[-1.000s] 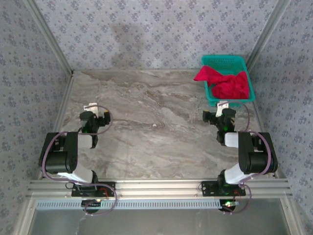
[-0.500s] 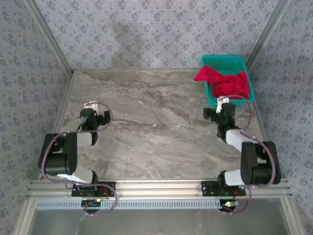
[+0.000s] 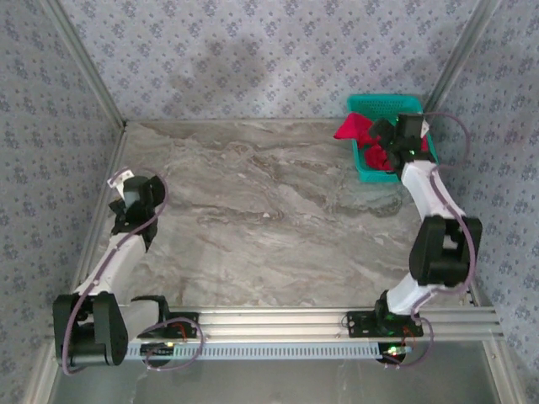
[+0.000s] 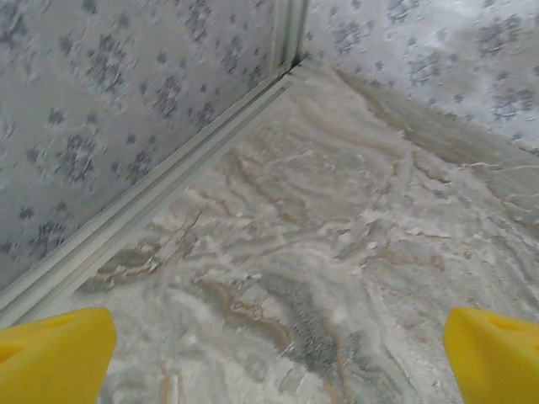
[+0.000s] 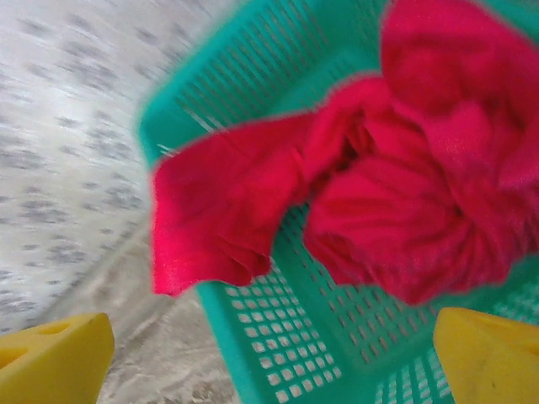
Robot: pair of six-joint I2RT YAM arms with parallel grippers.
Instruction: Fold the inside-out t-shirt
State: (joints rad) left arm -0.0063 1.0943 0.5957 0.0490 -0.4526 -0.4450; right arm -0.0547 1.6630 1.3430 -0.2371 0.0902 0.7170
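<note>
The red t-shirt (image 3: 352,129) lies bunched in the teal mesh basket (image 3: 384,104) at the table's back right, with one flap hanging over the basket's left rim. My right gripper (image 3: 387,145) hovers over the basket's near part, open and holding nothing. In the right wrist view the crumpled shirt (image 5: 396,194) fills the basket (image 5: 278,337) just ahead of the right gripper (image 5: 269,358), whose yellow fingertips (image 5: 55,353) are wide apart. My left gripper (image 3: 128,194) is near the left wall over bare table, open and empty (image 4: 278,353).
The marble table (image 3: 269,210) is fenced by patterned walls with metal rails. The left rail (image 4: 168,185) runs close beside the left gripper. The basket stands in the back right corner against the right wall.
The right arm has stretched from in front of the basket to over it. The left arm has swung outward to the left wall. Both grippers stay open.
</note>
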